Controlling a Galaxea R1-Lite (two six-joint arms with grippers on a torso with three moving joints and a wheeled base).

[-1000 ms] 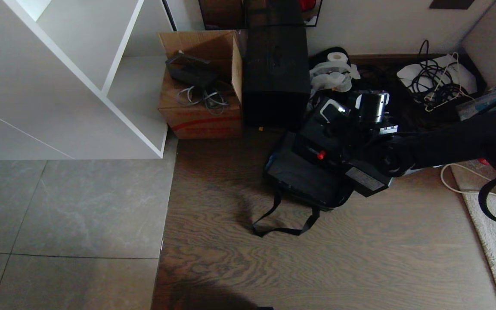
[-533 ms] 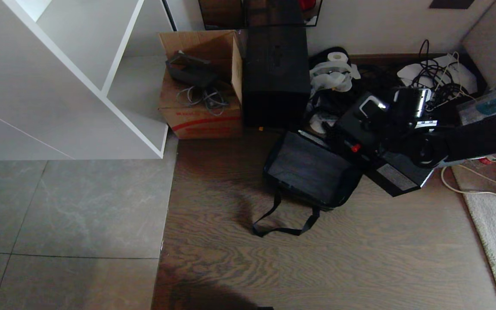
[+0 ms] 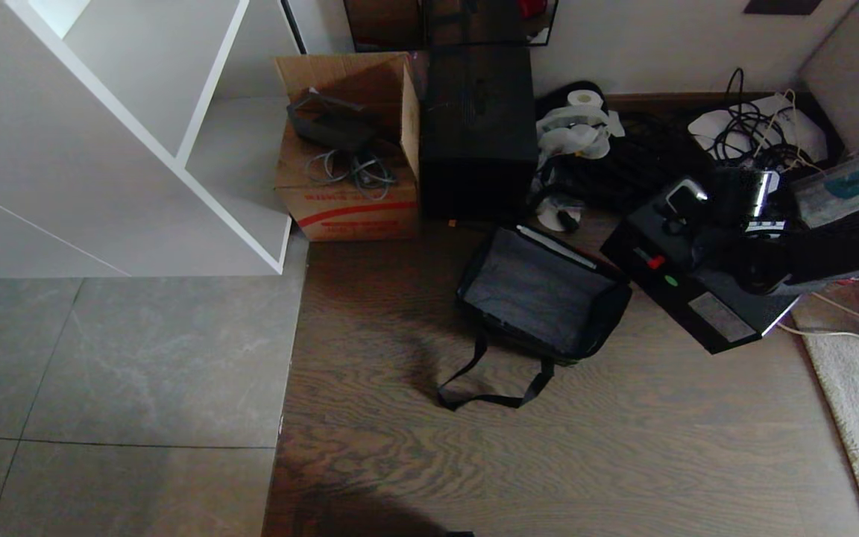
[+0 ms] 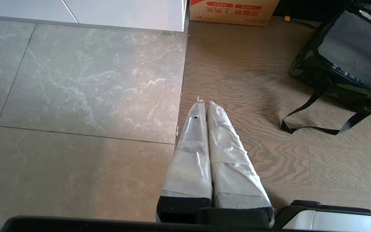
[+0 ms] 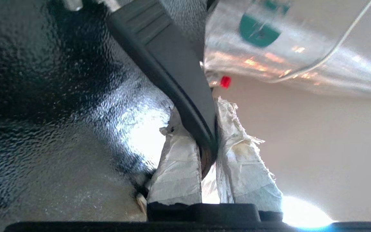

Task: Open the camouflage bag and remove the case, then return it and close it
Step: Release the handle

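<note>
a brown cardboard box holding grey cables sits upper centre, touching a tall plain black box; white shelving fills the upper left.

A: Where's the bag?
B: On the wood floor, open, grey inside showing, strap trailing in front

A: And the case?
B: Flat, black, red latch, tilted, just right of the bag

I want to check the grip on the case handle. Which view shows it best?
The right wrist view: the right hand pinches the case's handle between its taped fingers. The head view shows the case whole, grip hidden. The left wrist view misses it.
</note>
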